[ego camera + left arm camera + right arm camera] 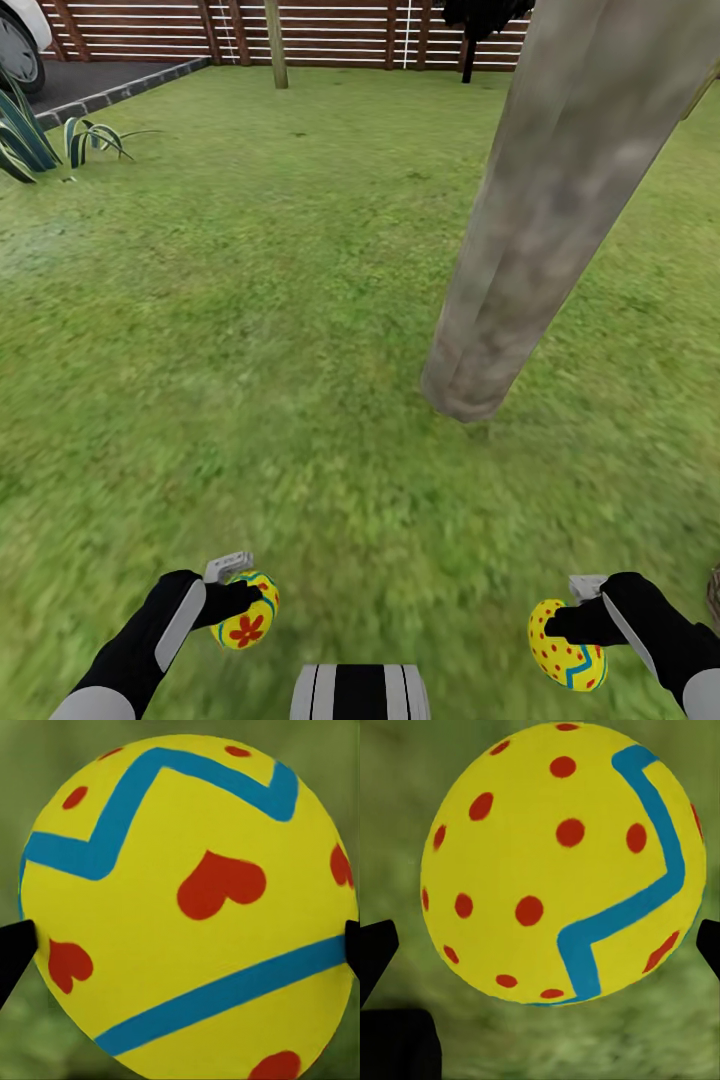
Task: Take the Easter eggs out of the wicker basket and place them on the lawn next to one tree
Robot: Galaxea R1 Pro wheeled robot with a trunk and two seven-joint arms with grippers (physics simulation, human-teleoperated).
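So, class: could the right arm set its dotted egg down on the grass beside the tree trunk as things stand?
Probably yes: only open lawn lies between the right gripper, shut on the dotted egg, and the tree trunk.

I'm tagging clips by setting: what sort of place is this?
Most likely a home garden: a green lawn, a bare tree trunk rising from it, and a brown slatted wooden fence behind.
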